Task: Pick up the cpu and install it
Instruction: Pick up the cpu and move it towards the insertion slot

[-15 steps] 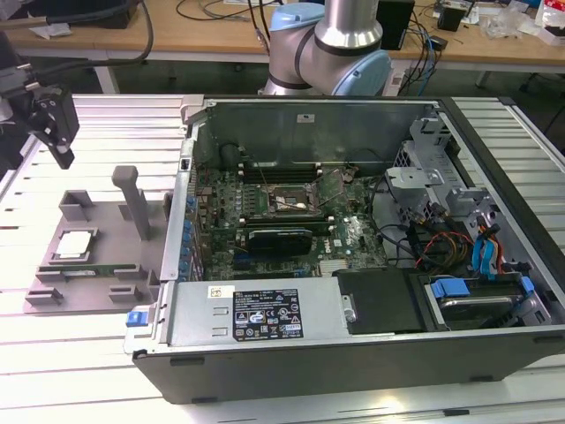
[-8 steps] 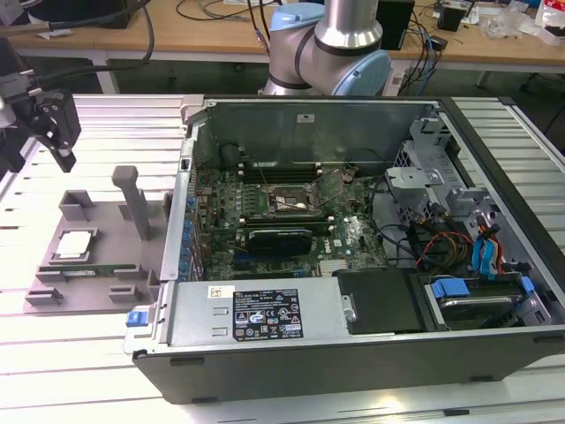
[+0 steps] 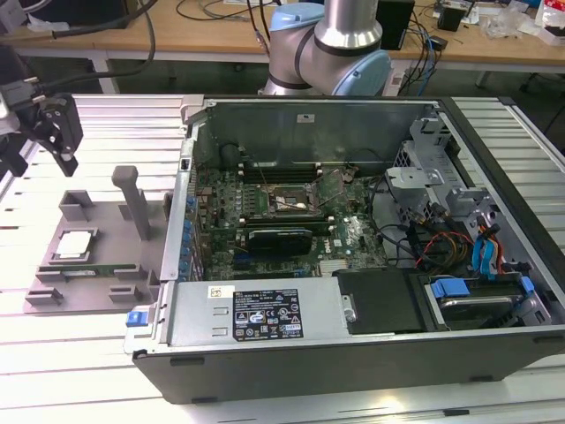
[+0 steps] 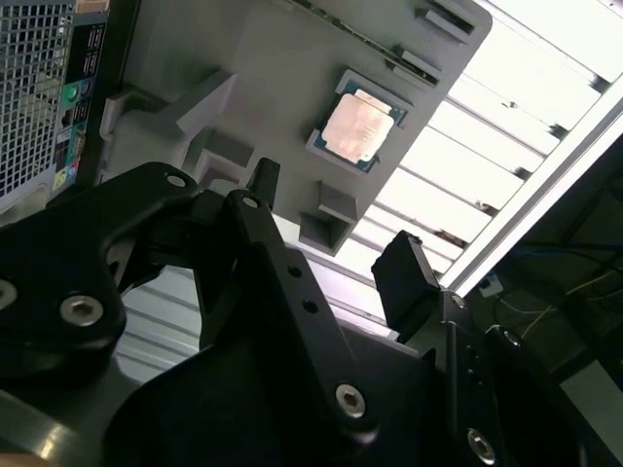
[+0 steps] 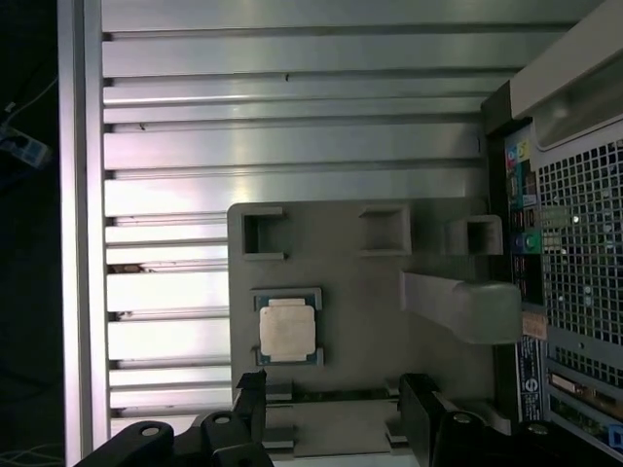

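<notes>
The cpu lies flat in a square recess of a grey holder plate on the slatted metal table, at the exterior view's left of an open computer case. Its shiny metal top faces up in both wrist views. My gripper hangs in the air above and behind the holder, well clear of the chip. Its black fingers stand apart with nothing between them, so it is open. The black-framed motherboard socket sits inside the case.
A grey upright post rises from the holder beside the cpu, and a green memory stick lies along its front. The case wall stands close to the holder. Cables and drive bays crowd the case's right.
</notes>
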